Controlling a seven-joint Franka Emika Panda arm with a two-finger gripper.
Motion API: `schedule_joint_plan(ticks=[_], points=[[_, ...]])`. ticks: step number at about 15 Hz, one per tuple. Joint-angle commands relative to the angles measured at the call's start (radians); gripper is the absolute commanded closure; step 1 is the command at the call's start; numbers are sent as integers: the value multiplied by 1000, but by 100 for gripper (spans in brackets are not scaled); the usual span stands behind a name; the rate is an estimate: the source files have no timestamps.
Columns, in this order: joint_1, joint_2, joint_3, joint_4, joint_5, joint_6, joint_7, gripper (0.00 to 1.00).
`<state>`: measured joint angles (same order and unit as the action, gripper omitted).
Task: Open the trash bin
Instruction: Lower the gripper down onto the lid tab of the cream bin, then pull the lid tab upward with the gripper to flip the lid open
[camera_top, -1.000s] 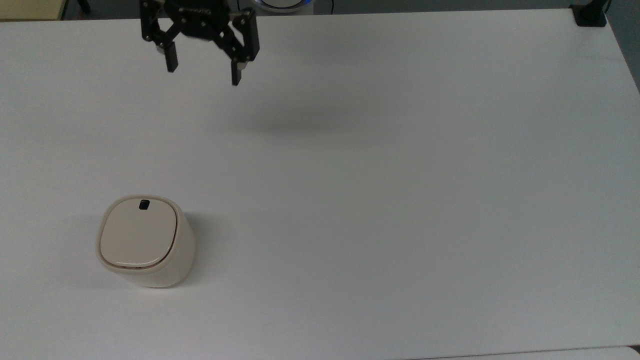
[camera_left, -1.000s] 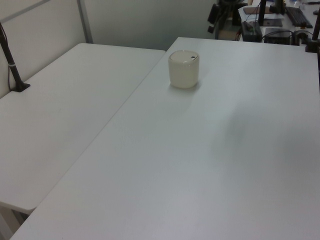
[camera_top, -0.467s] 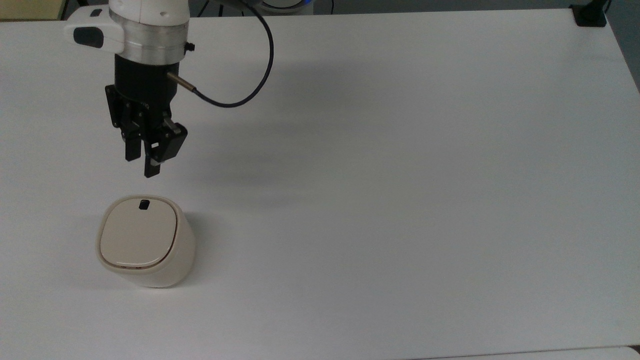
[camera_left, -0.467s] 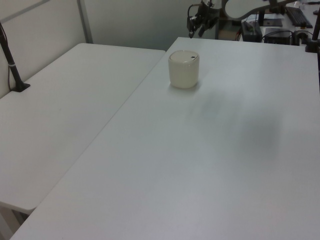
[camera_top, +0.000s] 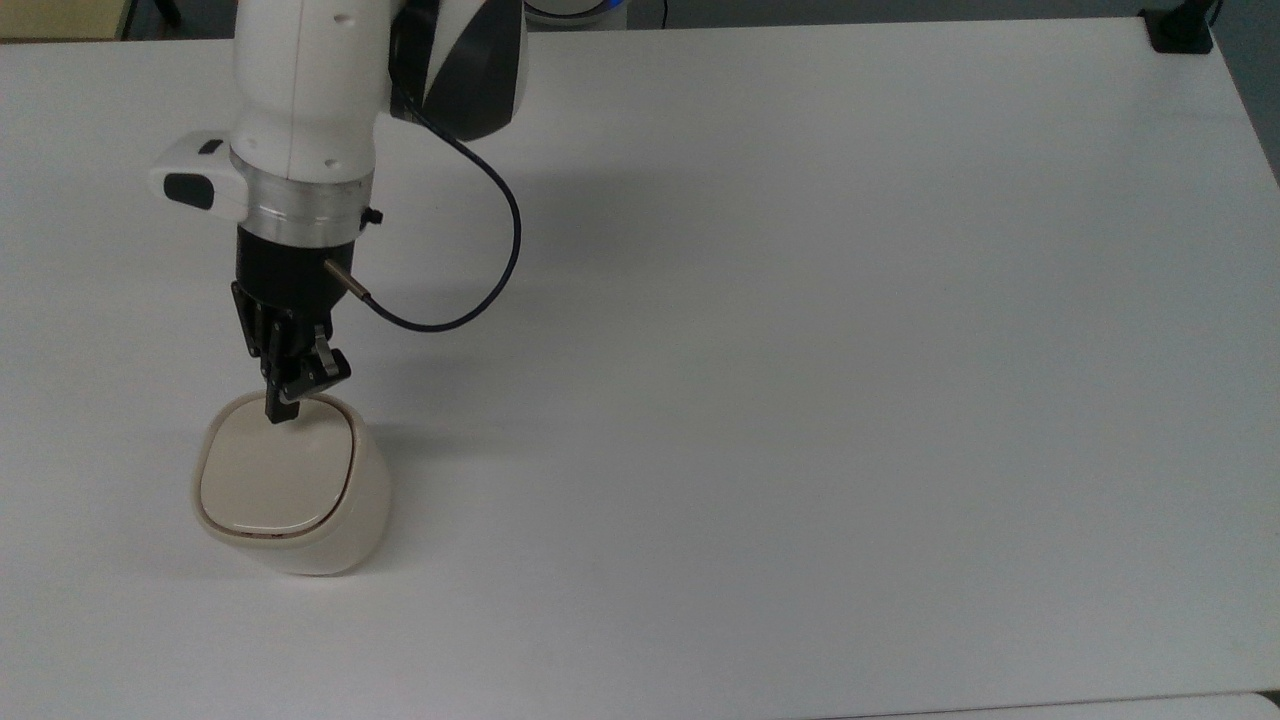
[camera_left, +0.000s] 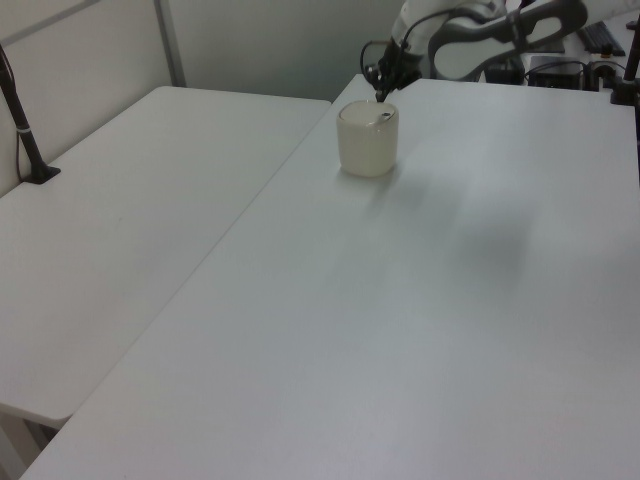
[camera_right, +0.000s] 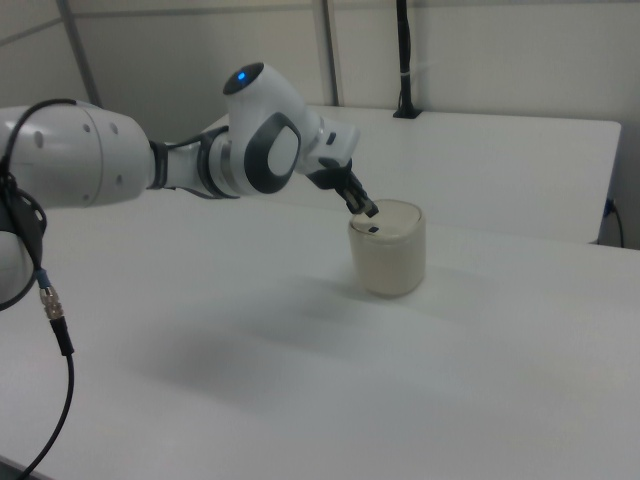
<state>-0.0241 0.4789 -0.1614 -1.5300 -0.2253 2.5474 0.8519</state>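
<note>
The trash bin (camera_top: 290, 490) is a small cream-beige tub with a rounded-square lid, standing near the front left of the white table (camera_top: 800, 350) in the top view. Its lid lies flat and closed. My gripper (camera_top: 281, 411) points down at the lid's far edge with its fingers shut together, and it hides the black button in the top view. In the right view the gripper (camera_right: 368, 210) hovers just above the small black button (camera_right: 372, 229) on the bin (camera_right: 390, 255). In the left view the gripper (camera_left: 380, 96) sits at the bin's (camera_left: 367, 142) far rim.
A dark cable (camera_top: 490, 270) loops from my wrist out to the top view's right. A black clamp (camera_top: 1180, 30) sits at the table's far right corner. In the left view, a second white table (camera_left: 130, 200) adjoins on the left view's left, with a black post (camera_left: 20, 120).
My arm has come forward and down from the table's far edge to the bin's lid. The fingers, spread apart a second ago, have closed together. The bin has not moved.
</note>
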Motion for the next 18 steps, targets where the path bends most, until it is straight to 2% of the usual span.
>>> schedule_joint_plan(ticks=[1, 4, 6, 8, 13, 18], points=[[7, 43, -12, 5, -32, 42, 44, 100], [9, 58, -10, -19, -87, 42, 44, 100], [9, 55, -10, -22, -85, 39, 47, 100], [6, 9, -10, -18, -80, 33, 49, 100], [9, -111, -4, -18, -14, -59, 44, 100], [36, -233, 23, -25, 40, -226, 35, 100]])
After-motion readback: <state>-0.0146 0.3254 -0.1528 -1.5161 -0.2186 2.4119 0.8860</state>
